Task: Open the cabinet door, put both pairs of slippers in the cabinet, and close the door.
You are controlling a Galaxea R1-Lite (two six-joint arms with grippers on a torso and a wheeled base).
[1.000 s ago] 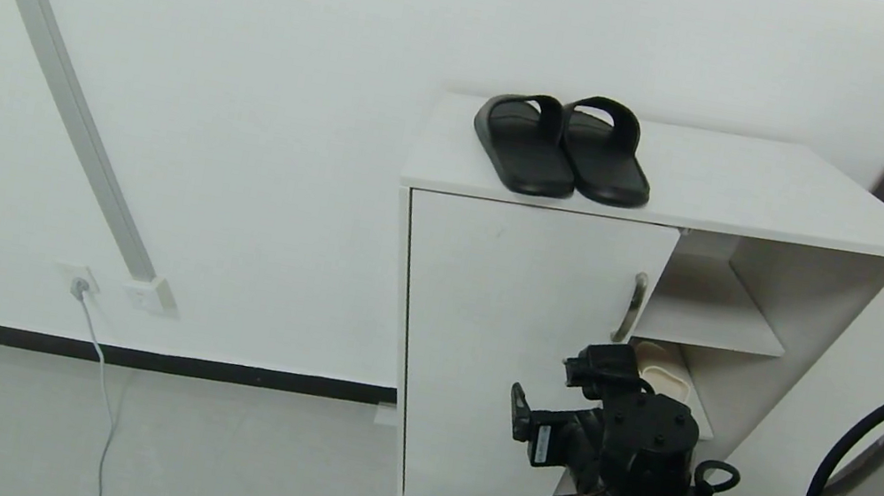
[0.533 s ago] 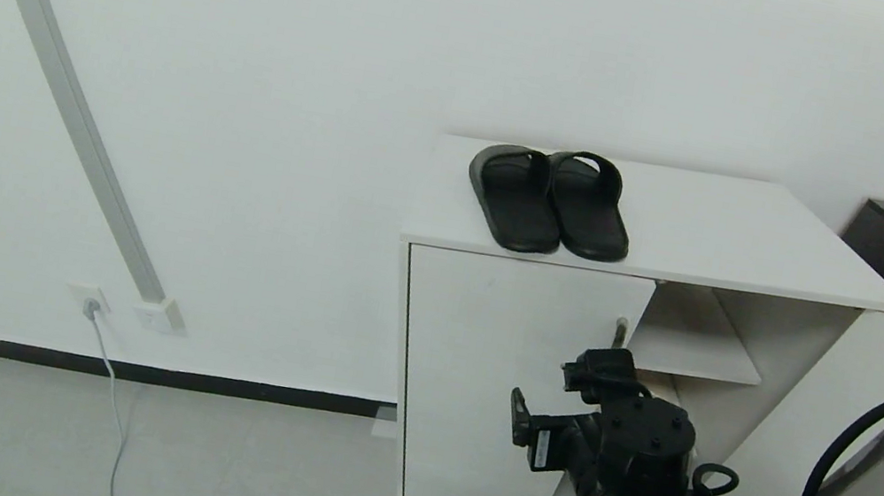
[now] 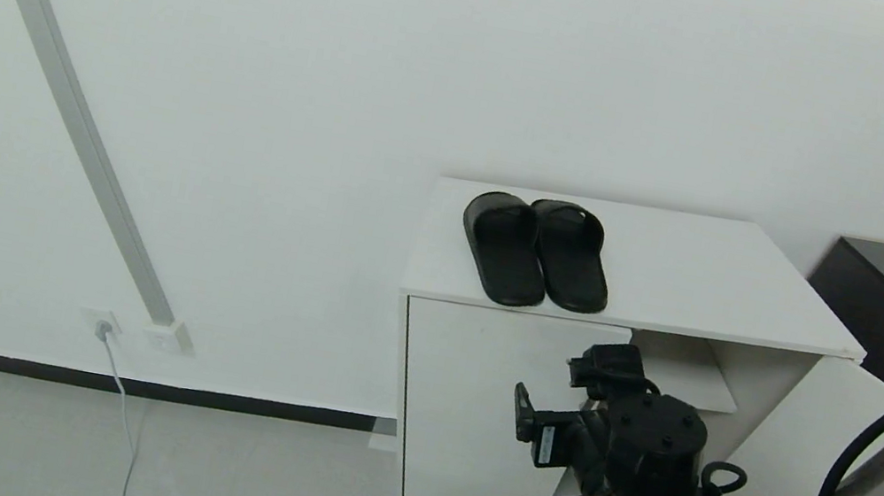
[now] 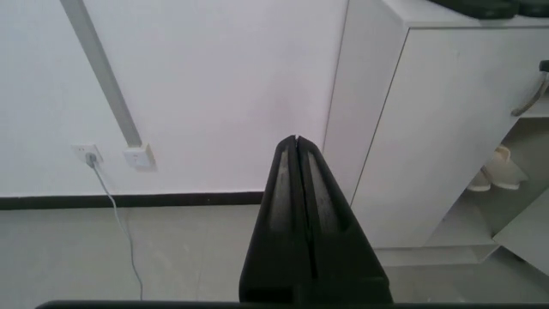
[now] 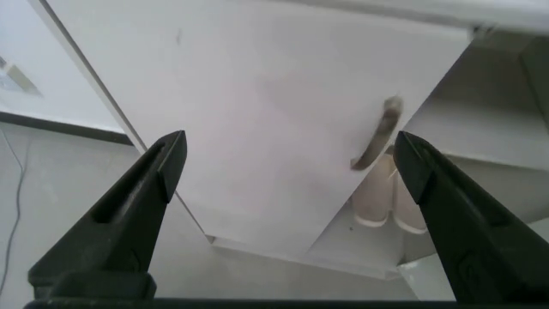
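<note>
Presently, black slippers (image 3: 536, 250) atop cabinet (image 3: 670, 277), pale pair (image 4: 497, 167) inside; right gripper (image 5: 292, 163) gapes empty before it, likely for pickup; left gripper (image 4: 296, 142) pinched, empty.

There is one white cabinet (image 3: 671, 273) with two doors, one shut door (image 3: 468, 414) and one open door (image 3: 780, 484), and one metal handle (image 5: 375, 142). Two black slippers (image 3: 536, 250) form one pair and two pale slippers (image 5: 403, 210) another. Two wall outlets (image 3: 167, 335), one cable (image 3: 123, 415).

Bright, even light falls throughout, leaving soft grey shadow inside the open cabinet (image 3: 676, 269).
</note>
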